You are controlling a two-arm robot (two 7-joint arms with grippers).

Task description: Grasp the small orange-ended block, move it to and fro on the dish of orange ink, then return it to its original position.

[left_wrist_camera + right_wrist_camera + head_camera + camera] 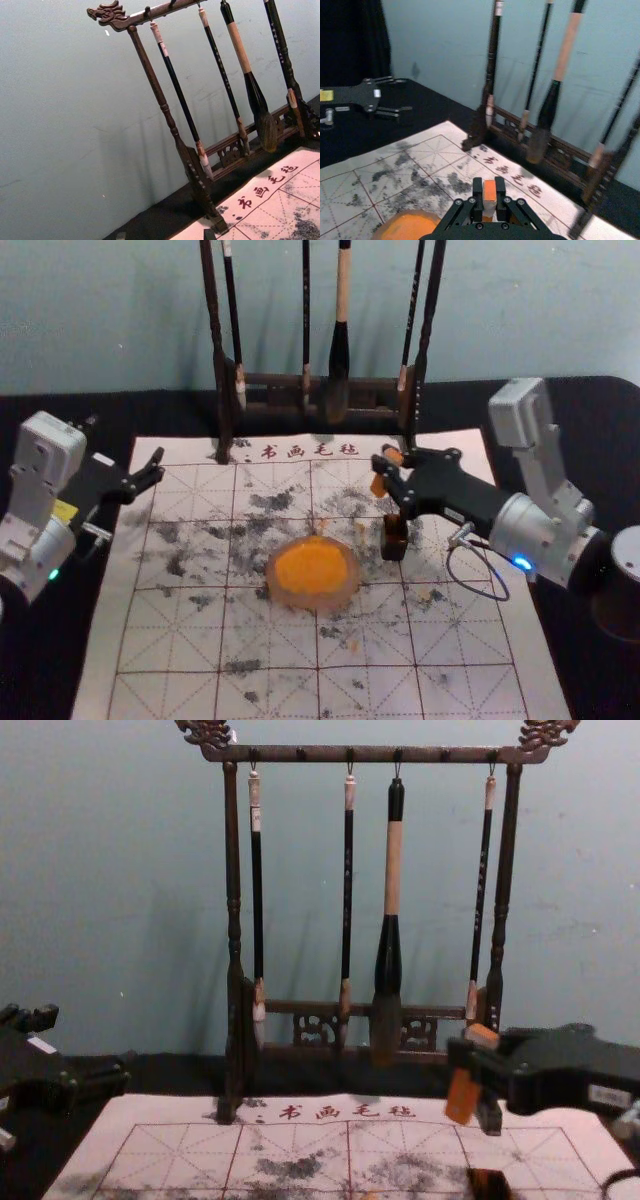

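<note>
Right gripper (489, 197): jaws closed on the orange-ended block (462, 1096), raised beyond the ink dish (315, 603), toward its right. For inking, lower the block gently; stroke lightly (excess pressure may pivot it). Left gripper (408, 94): parked left, jaws apart.

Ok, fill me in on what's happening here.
The robot's right gripper has the small orange-ended block clamped between its fingers. It holds the block up over the far part of the printed mat, clear of the dish of orange ink and beyond the dark block. The left gripper is idle off at the left side, open and empty. The brushes hang on their rack behind.
</note>
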